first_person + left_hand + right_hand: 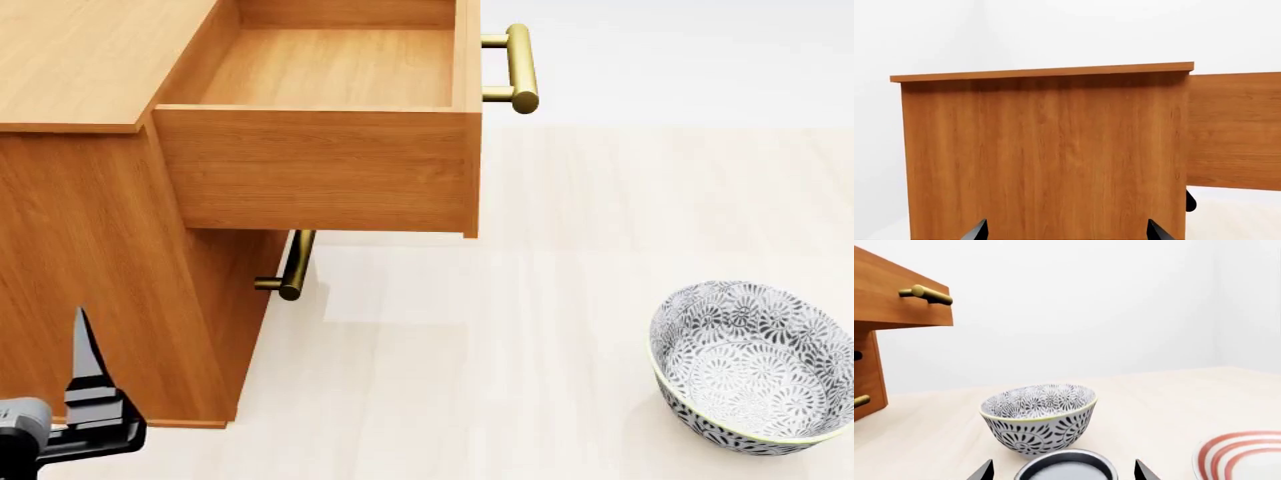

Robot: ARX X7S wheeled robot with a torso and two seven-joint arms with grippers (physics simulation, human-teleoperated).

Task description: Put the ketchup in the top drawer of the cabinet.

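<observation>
Drawers define the head view: the top drawer (320, 165) of the cabinet (80, 250) stands pulled well out, its open box showing a bare wooden floor inside, with its brass bar handle (521, 68) projecting from the front; below it a lower drawer handle (291, 268) shows on the cabinet's face, that drawer pushed in. To the right on the pale worktop (534, 350) sits a grey-white patterned bowl (754, 370), well apart from the cabinet.

The left claw (83, 385) shows at the lower left of the head view, beside the cabinet's side panel, one dark finger pointing up; in the left wrist view the two fingertips of the left claw (1066, 231) stand wide apart with nothing between them, facing the cabinet's plain side, with the pulled-out drawer's side jutting past its edge.

In the right wrist view the right claw (1064, 472) has its two dark fingertips spread to either side of the ketchup (1066, 467), of which only the silver lid and dark rim show at the frame's edge; whether the fingers press on the can cannot be told. The can lies just in front of the bowl, near it; a plate with red rings (1244, 457) lies off to one side; the open drawer and its handle show beyond the bowl.
</observation>
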